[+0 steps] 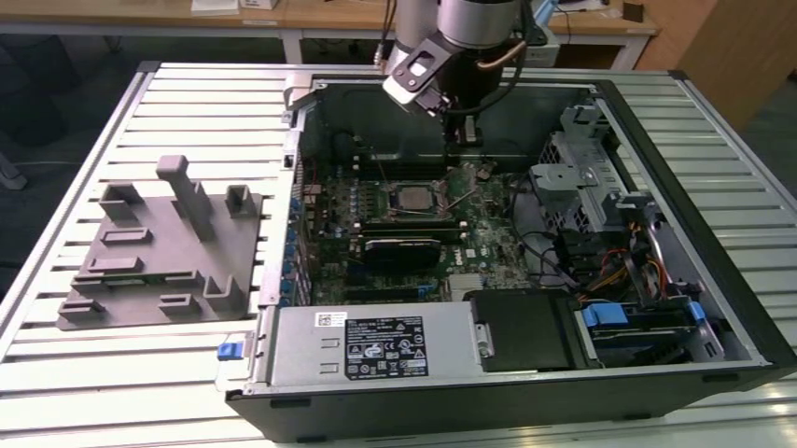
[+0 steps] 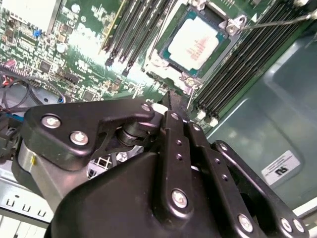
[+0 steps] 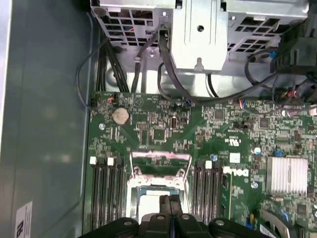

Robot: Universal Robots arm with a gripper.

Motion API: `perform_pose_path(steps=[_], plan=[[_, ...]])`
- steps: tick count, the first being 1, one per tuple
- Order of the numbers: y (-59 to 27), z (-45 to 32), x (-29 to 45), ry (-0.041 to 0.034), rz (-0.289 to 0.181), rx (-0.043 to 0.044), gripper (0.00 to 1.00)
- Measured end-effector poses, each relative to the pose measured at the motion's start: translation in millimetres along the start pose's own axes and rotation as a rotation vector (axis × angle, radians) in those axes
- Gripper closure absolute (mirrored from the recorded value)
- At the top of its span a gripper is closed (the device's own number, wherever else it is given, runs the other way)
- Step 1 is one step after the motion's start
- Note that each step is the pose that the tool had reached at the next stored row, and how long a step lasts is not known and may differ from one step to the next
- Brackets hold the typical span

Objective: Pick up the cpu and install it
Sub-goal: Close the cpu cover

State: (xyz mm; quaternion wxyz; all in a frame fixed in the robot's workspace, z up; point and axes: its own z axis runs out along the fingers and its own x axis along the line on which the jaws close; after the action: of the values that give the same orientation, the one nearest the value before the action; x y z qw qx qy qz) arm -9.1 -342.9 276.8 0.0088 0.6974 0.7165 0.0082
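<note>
One cpu [image 2: 198, 42], one computer case [image 1: 498, 403], one grey fixture block [image 1: 149, 261].

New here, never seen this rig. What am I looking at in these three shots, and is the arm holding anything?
One robot arm with a two-finger tool hangs over an open computer case that lies on a slatted table. The exterior view comes from a camera off the arm and takes in the whole scene. Both wrist views come from cameras riding on the arm, looking past the black tool at the green motherboard. On the table, to the exterior view's left of the case, sits a grey plastic fixture block. The cpu, the shiny square chip, lies in its socket on the board, not in the tool. In both wrist views the tool's fingers look closed together with nothing between them, close to the socket.
</note>
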Motion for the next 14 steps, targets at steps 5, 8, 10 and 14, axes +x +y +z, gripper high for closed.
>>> perform_pose_path(steps=[5,8,10,14], plan=[[7.7,3.2,0.4,0.0001,0.000,0.0012,0.89],[12.7,5.2,0.9,0.0000,0.000,0.0020,0.89],[15.9,6.3,1.2,0.0000,0.000,0.0023,0.89],[19.9,8.0,1.8,0.0001,0.000,0.0024,0.89]])
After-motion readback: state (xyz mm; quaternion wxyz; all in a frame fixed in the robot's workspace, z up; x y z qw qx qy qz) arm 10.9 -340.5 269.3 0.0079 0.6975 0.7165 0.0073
